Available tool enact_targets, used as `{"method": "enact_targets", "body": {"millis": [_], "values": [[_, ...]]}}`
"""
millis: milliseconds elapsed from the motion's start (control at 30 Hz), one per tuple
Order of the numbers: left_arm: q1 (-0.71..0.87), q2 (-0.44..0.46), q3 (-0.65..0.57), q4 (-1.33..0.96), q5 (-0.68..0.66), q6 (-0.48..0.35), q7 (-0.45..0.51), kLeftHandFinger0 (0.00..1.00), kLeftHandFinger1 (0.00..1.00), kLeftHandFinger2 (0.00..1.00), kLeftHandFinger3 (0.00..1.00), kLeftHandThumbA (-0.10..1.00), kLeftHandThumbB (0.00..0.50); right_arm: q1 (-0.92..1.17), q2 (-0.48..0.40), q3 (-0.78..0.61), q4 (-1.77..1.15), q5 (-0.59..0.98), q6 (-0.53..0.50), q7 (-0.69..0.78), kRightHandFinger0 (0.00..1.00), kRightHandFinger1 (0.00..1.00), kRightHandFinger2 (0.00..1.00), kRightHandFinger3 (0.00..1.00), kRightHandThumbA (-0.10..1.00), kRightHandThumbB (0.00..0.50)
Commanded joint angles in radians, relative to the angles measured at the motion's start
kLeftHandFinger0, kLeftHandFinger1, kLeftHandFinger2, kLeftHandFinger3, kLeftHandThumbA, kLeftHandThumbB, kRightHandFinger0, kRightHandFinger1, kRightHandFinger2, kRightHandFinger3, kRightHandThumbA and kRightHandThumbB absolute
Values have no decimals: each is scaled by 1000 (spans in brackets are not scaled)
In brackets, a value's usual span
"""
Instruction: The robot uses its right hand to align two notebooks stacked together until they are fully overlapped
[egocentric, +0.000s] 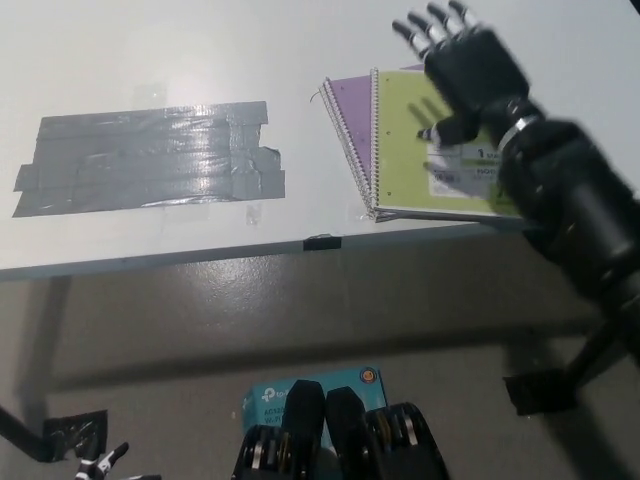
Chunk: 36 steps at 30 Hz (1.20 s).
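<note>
A lime-green spiral notebook (405, 150) lies on top of a purple spiral notebook (349, 100) near the white table's front right edge. The purple one is turned a little, so it sticks out at the green one's left side and top. My black right hand (465, 65) is raised over the green notebook's upper right part, fingers spread and pointing away, holding nothing. Its forearm (575, 215) covers the notebooks' lower right corner. Only the fingertips of my white left hand (100, 463) show at the bottom left, below the table.
A patch of grey duct tape strips (150, 158) covers the table (300, 40) at the left. A small dark tape mark (322, 241) sits on the table's front edge. On the floor lies a teal box (270, 395).
</note>
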Motion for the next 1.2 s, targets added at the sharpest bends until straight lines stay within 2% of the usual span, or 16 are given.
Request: {"method": "enact_targets", "body": {"millis": [0,67,167,333,400,467,500,600,633,667,733,800,867,933,967,1167], "values": [[23,2,2,-32,2,-25,-2,655,659,664,1000,1000,500,-10,111,-221,-68,161,411,35,1000,1000,1000,1000,1000,378],[23,1,4,-29,-1,-28,-4,596,633,662,1000,1000,500,-6,126,-253,-47,162,431,-3,1000,1000,1000,1000,1000,366],[25,3,7,-28,-1,-30,-6,594,634,663,1000,1000,500,0,128,-271,-46,154,429,-22,1000,1000,1000,1000,1000,360],[26,0,9,-26,-5,-34,-7,512,578,628,1000,1000,500,9,136,-320,-33,167,433,-66,1000,1000,1000,1000,1000,349],[28,4,3,-23,1,-35,-10,519,600,651,1000,1000,500,17,136,-327,-30,167,433,-70,1000,1000,1000,1000,1000,355],[31,1,5,-25,-5,-30,-10,499,577,635,1000,1000,500,31,148,-331,-28,171,443,-69,1000,1000,1000,1000,1000,382],[32,-1,8,-21,-14,-34,-15,470,571,637,1000,1000,500,37,154,-331,-27,177,440,-76,1000,1000,1000,1000,1000,374],[34,-3,7,-23,-16,-29,-15,521,605,662,1000,1000,500,47,162,-314,-32,178,459,-64,1000,1000,1000,1000,1000,371],[34,-4,6,-20,-13,-35,-14,509,598,655,1000,1000,500,60,171,-300,-47,175,465,-53,1000,1000,1000,1000,1000,333],[34,-3,4,-20,-9,-36,-13,539,611,648,1000,1000,500,66,174,-294,-52,180,462,-54,1000,1000,1000,1000,1000,312],[33,-1,-1,-14,-9,-48,-21,589,633,649,1000,1000,500,83,180,-271,-75,186,459,-28,1000,1000,1000,1000,1000,305],[31,-3,2,-12,-14,-48,-20,599,635,644,1000,1000,500,82,185,-249,-59,190,454,-33,1000,1000,1000,1000,1000,312],[30,-4,2,-16,-8,-44,-13,545,629,645,1000,1000,500,82,187,-233,-60,196,455,-29,1000,1000,1000,1000,1000,319],[27,-2,3,-17,-9,-47,-15,539,629,644,1000,1000,500,82,188,-222,-57,204,451,-39,1000,1000,1000,1000,1000,329],[24,-1,6,-17,-13,-39,-15,591,645,661,1000,1000,500,83,187,-212,-57,204,454,-34,1000,1000,1000,1000,1000,339],[26,0,4,-22,-5,-39,-11,646,651,652,1000,1000,500,87,165,-197,-41,229,465,-36,1000,1000,1000,1000,1000,356]]}}
